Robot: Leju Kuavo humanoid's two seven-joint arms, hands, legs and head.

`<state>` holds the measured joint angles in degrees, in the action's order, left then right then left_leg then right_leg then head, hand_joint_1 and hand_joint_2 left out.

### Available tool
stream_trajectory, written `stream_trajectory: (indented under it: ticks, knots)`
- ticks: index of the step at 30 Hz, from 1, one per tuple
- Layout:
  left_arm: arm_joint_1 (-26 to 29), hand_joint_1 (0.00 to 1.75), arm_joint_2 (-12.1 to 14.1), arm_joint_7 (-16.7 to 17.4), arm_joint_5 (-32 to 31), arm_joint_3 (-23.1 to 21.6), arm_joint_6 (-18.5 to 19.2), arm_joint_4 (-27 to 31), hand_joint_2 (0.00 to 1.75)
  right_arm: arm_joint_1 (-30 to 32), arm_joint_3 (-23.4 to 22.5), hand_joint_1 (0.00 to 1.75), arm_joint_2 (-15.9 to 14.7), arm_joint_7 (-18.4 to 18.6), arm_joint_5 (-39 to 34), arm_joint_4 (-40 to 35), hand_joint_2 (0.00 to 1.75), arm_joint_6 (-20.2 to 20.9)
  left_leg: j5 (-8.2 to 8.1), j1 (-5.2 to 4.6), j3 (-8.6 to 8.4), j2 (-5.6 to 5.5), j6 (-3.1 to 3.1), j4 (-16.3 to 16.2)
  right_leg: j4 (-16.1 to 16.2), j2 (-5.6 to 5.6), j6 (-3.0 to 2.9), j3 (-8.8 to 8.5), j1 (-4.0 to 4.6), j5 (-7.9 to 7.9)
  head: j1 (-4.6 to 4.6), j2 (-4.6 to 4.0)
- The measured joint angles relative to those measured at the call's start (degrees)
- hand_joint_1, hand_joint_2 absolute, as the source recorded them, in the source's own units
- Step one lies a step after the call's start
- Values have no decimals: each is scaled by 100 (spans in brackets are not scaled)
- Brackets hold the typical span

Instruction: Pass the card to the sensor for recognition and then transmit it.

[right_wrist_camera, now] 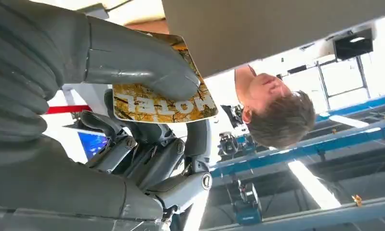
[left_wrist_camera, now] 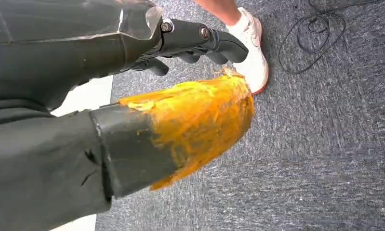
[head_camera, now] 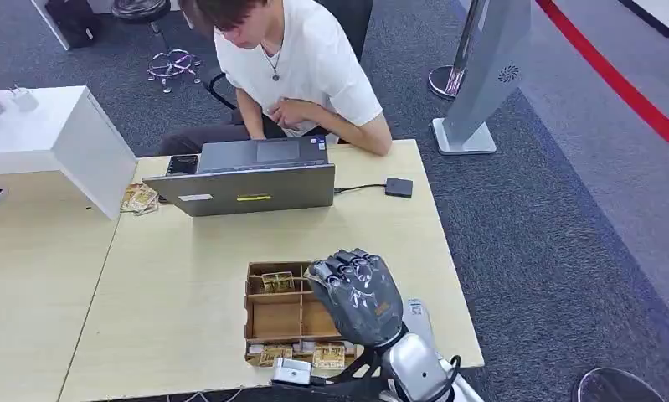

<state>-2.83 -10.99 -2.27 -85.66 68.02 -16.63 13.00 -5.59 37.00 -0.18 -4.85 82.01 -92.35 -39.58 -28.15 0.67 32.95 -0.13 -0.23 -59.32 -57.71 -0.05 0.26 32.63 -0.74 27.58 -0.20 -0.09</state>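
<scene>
Card in hand, handover pending

The right hand (head_camera: 357, 295) is pinching the card (right_wrist_camera: 164, 103) above the tray (head_camera: 262, 320) on the near table; the left hand (left_wrist_camera: 132, 110) is hanging empty, fingers apart. Only the handover seemingly remains.

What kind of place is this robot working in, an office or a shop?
Probably an office or demo hall set up like a hotel desk: a person sits at a laptop on a wooden table, the floor is grey carpet, and the right hand holds a card printed HOTEL.
</scene>
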Motion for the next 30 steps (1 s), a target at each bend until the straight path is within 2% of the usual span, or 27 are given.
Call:
stream_trajectory:
  ticks: [8, 20, 30]
  knots:
    - [-1, 0, 22, -35, -94, -15, 15, 0, 0, -619, -39, 175, -48, -31, -146, 204, 175, 13, 2, 0, -2, 1, -1, -1, -1, 1, 0, -1, 0, -2, -2, 0]
    - [-4, 0, 79, -85, -212, -153, 52, 0, 0, -1746, -136, 175, -24, 59, -127, 1089, 175, 131, 3, 0, -1, -1, -2, -2, -4, 0, -1, -1, 0, -2, -2, 0]
    - [-8, 0, 109, -103, -236, -240, 96, 0, 0, -2246, -216, 175, 116, 179, -61, 1668, 175, 166, 3, 0, -1, -3, -2, -2, -5, 0, -1, -1, 0, -2, -2, 0]
